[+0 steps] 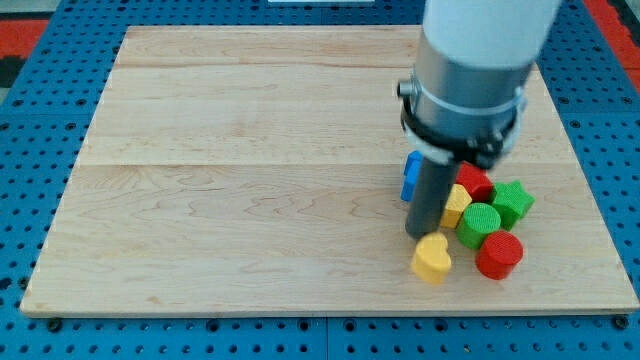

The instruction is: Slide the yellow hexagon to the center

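Note:
The yellow hexagon (457,205) lies at the view's lower right, in a tight cluster of blocks, partly hidden by my rod. My tip (419,236) rests on the board just left of the hexagon and just above a yellow heart (432,259). A blue block (411,176) shows left of the rod, mostly hidden behind it. A red block (474,183) sits above the hexagon, a green star (513,200) to its right, a green cylinder (480,223) at its lower right, and a red cylinder (499,254) below that.
The wooden board (250,170) lies on a blue perforated table. The arm's grey body (470,70) hangs over the board's upper right. The cluster lies close to the board's right and bottom edges.

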